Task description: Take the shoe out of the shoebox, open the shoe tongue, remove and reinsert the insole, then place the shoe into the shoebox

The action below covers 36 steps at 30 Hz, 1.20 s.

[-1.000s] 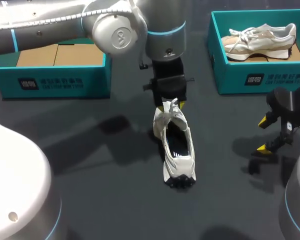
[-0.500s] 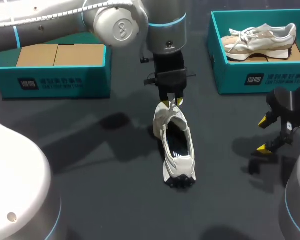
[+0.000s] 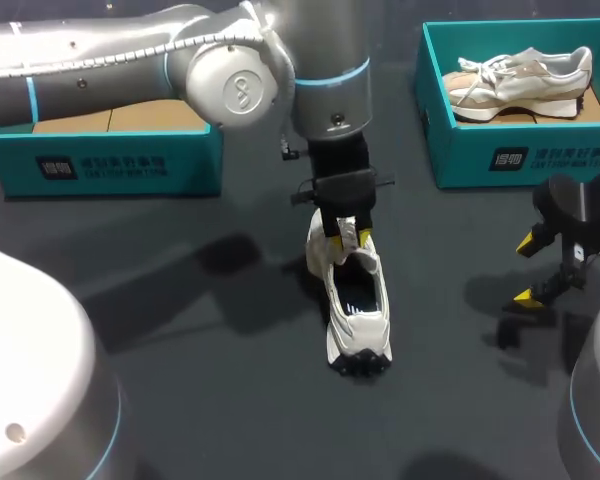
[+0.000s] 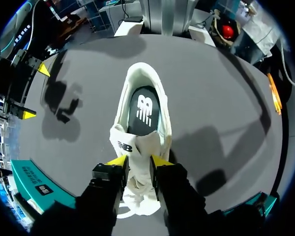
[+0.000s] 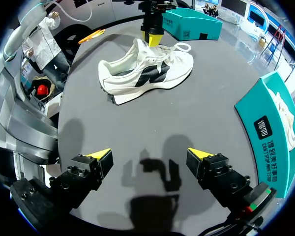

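White sneaker sole-down, mid-table. Left gripper nearly closed, pinching tongue from both sides. Right gripper spread wide, empty, well apart from sneaker. Judgement: sneaker light, upper soft; tongue floppy, good pinch point. Insole likely thin, bendy; take by heel edge.

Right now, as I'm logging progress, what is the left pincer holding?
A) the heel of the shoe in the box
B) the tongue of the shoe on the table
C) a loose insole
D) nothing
B: the left wrist view shows both yellow tips of the left pincer pressing the raised tongue of the shoe on the table.
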Motion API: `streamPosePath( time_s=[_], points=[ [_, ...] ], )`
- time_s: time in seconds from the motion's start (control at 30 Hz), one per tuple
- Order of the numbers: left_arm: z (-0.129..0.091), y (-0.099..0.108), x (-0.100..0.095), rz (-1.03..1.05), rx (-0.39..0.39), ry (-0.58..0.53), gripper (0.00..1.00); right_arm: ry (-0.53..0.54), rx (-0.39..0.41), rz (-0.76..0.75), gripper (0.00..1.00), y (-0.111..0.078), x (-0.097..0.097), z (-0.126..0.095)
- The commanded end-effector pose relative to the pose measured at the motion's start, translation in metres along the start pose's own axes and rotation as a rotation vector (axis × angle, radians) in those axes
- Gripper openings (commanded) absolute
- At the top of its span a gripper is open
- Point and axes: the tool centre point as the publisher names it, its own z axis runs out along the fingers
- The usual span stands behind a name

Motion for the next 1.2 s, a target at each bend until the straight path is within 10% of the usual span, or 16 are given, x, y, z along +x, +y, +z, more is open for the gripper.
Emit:
streamPosePath(
  time_s=[0.03,0.43,0.9,1.2],
  points=[
    [0.016,-0.01,0.009,0.011,0.014,-0.012,0.27,-0.003,0.003,0.001,1.0,0.0,0.002,0.0],
    [-0.009,-0.024,0.005,0.039,-0.036,-0.056,0.27,-0.003,0.003,0.001,1.0,0.0,0.002,0.0],
    [0.05,-0.04,0.005,0.024,0.036,0.001,0.27,-0.003,0.003,0.001,1.0,0.0,0.002,0.0],
    [0.006,-0.059,0.011,0.04,-0.025,-0.068,0.29,-0.003,0.003,0.001,1.0,0.0,0.002,0.0]
  ],
)
